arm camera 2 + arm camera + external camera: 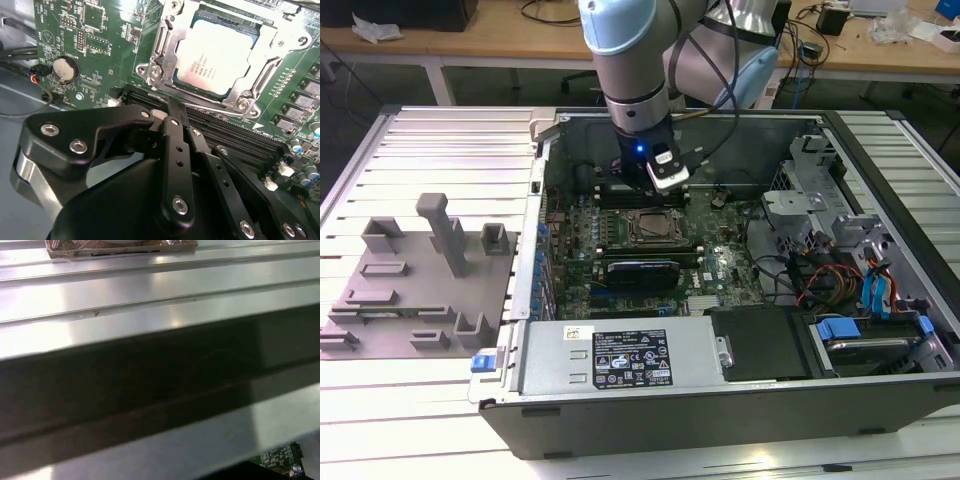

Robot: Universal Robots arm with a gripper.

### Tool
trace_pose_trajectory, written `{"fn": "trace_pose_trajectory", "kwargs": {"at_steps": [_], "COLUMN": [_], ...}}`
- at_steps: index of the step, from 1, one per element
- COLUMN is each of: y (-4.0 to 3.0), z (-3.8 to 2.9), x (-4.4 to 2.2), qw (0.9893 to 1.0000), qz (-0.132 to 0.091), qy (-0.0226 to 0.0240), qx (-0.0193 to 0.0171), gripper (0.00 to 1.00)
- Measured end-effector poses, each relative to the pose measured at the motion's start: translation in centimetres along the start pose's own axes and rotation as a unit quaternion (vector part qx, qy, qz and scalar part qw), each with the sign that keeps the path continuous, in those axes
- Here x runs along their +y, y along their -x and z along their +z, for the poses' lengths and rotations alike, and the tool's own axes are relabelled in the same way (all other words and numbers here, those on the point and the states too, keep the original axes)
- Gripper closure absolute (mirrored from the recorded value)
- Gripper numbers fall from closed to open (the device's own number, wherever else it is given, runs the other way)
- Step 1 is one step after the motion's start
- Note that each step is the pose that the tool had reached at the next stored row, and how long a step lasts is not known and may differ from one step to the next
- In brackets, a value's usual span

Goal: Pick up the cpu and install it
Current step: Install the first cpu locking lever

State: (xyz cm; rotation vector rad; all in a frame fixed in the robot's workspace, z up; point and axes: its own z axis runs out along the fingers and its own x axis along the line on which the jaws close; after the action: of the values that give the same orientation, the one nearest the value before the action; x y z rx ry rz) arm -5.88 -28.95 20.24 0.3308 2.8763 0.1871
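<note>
The cpu [215, 52], a flat square chip with a silvery top plate, lies inside the metal socket frame [150, 70] on the green motherboard [100, 30]. In the second wrist view my gripper [172, 106] hangs just beside the socket, over the black memory slots [235, 135]. Its black fingers [175, 150] are pressed together with nothing between them, and they do not touch the chip. In the exterior view the gripper [663, 183] sits low inside the open computer case, just behind the socket [653, 228].
The open computer case [720, 400] lies on a slatted metal table [430, 140]. Grey plastic fixture blocks [420, 270] stand at the exterior view's left. A power supply [620, 360], drive cages [810, 200] and cables [820, 280] crowd the case. A coin battery [65, 67] sits on the board.
</note>
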Motion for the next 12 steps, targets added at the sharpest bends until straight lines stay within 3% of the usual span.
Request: {"fn": "trace_pose_trajectory", "kwargs": {"at_steps": [4,12], "y": [-0.45,-1.07], "z": [-0.03,0.00], "x": [-0.11,-0.26], "qw": [1.0000,0.9999], "qz": [-0.001,-0.001], "qy": [0.0018,0.0062], "qx": [-0.0066,-0.0143], "gripper": [0.89,0.89]}}
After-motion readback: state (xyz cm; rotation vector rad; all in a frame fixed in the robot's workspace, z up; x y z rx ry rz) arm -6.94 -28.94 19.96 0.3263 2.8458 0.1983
